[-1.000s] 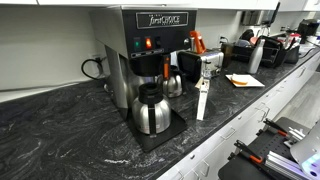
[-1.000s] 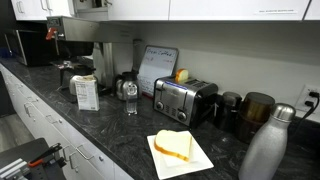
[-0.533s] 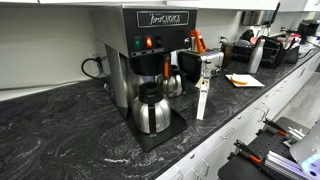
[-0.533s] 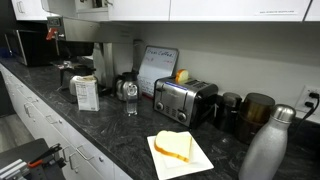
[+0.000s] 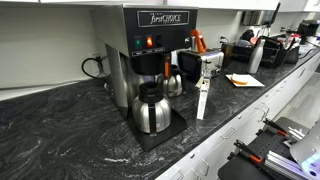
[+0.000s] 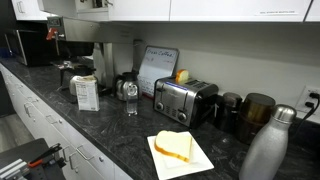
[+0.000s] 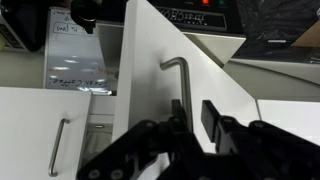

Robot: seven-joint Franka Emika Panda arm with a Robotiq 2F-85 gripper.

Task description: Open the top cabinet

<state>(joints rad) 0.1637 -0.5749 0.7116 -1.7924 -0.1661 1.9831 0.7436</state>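
In the wrist view, reading from the left, we see a shut cabinet door (image 7: 30,130) with its own bar handle (image 7: 60,147). Next comes the top cabinet's door (image 7: 140,60), high above the coffee machine. It stands swung out at an angle from that neighbour, so we judge the opening well under way. Its metal handle (image 7: 178,82) runs down into the hand (image 7: 196,118). The jaws sit either side of the bar with a sliver of white showing beside it. We cannot tell whether they press on it or merely bracket it.

To finish well, we would follow the arc of the hinge rather than pull straight. We would keep the bar square between the fingers so it does not lever out, and stop before the door strikes anything alongside.

In the wrist view we count three cabinet doors, one of them ajar, and two handles. In an exterior view there are one coffee machine (image 5: 150,45) and two carafes (image 5: 150,108) on the worktop (image 5: 60,130). In an exterior view there are one toaster (image 6: 185,100), one plate (image 6: 195,162) and one steel bottle (image 6: 265,150).
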